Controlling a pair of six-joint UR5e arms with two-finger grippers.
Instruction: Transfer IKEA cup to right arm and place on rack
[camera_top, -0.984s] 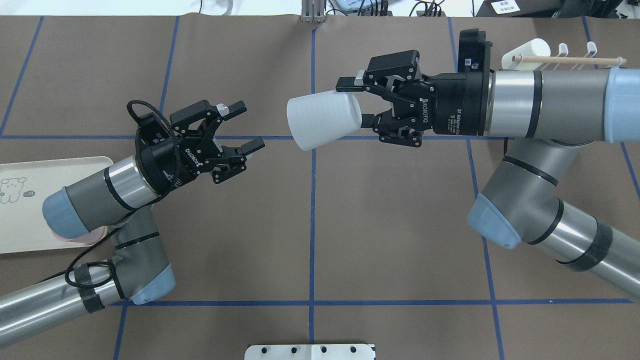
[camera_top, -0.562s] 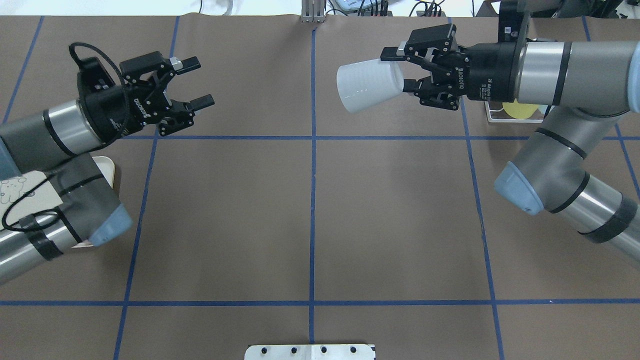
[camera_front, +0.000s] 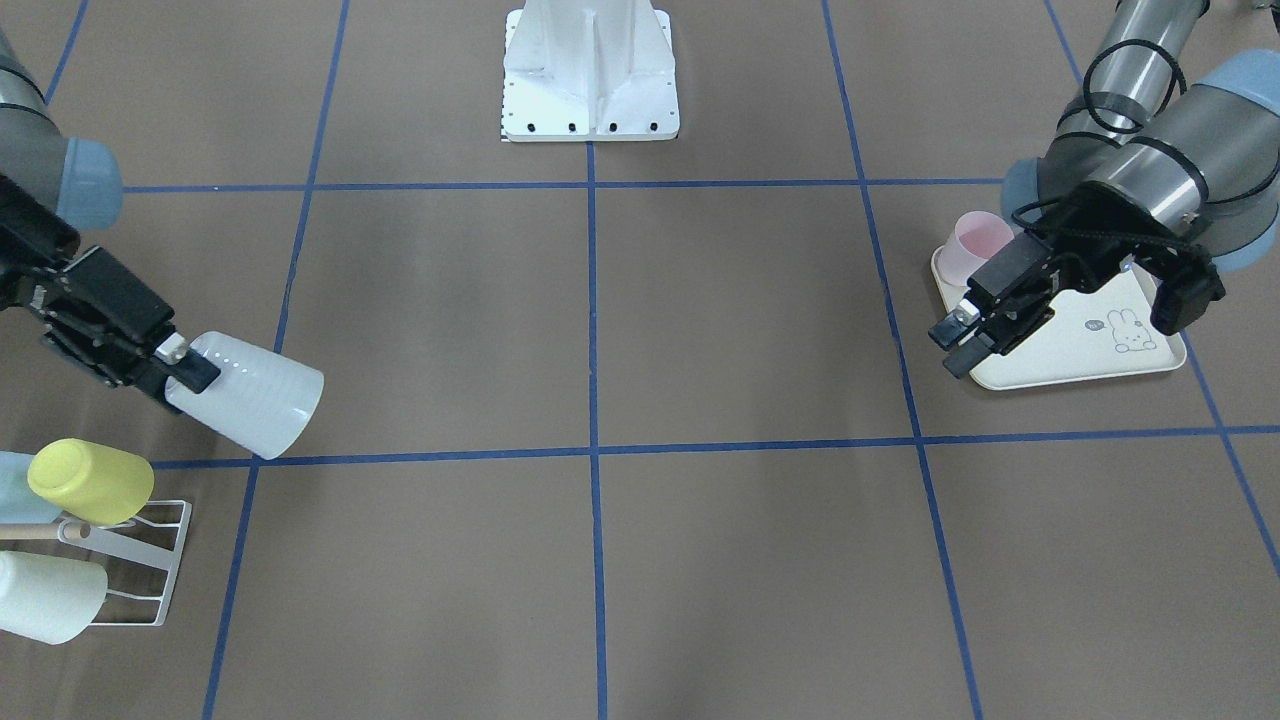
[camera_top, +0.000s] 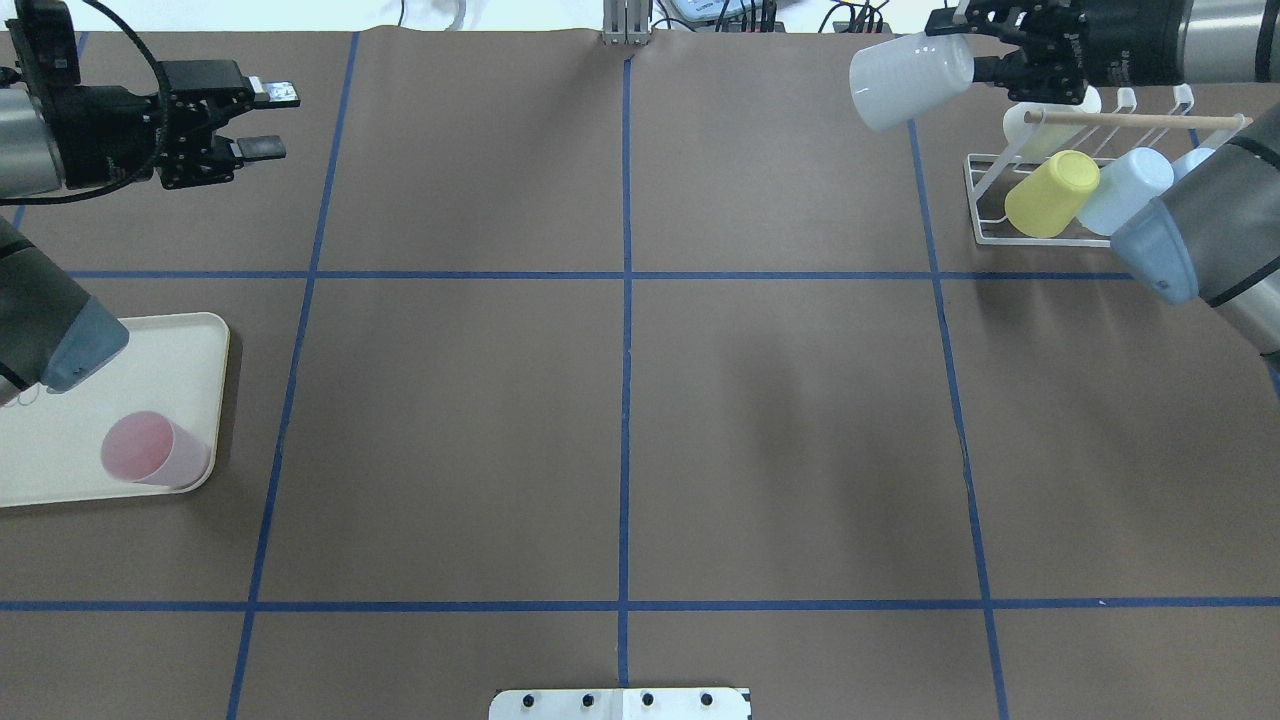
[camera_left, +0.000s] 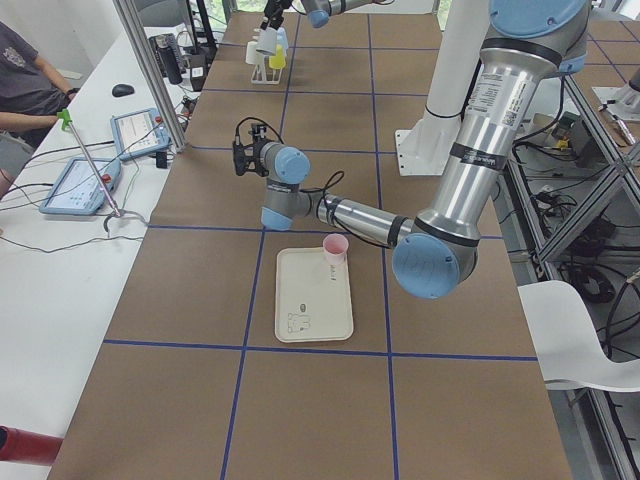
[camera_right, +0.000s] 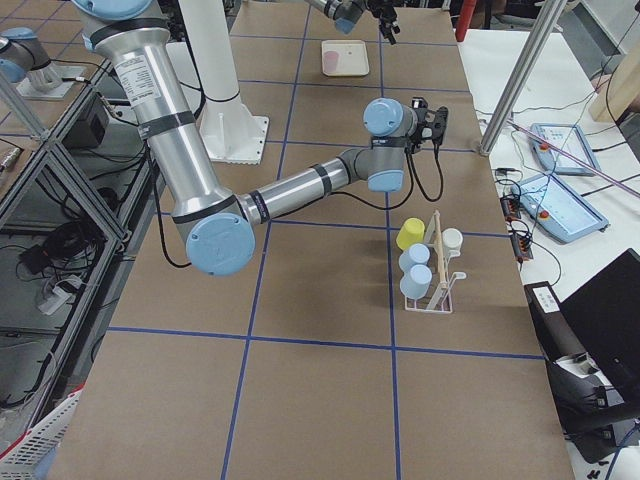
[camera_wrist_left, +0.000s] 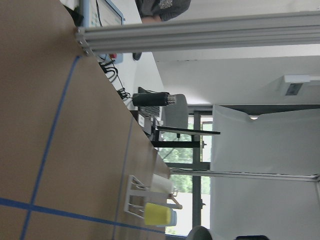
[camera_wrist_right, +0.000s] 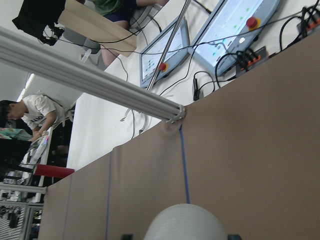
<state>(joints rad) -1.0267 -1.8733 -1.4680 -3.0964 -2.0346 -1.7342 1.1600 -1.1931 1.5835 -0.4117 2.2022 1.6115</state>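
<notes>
Overhead exterior view: the right hand (camera_top: 965, 56), pinching the white IKEA cup (camera_top: 910, 66) by its narrow end, has carried it from mid-table to just beside the rack (camera_top: 972, 196). The left hand (camera_top: 276, 120), spread and empty, has drawn back. The handover looks finished; only the racking is left.

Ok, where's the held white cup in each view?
Front-facing: white cup lower left.
Overhead: top right.
Exterior left: tiny, at the top.
Exterior right: cannot make it out.
Left wrist: cannot tell.
Right wrist: bottom centre.
Landmark: the yellow cup on the rack, near it.
</notes>
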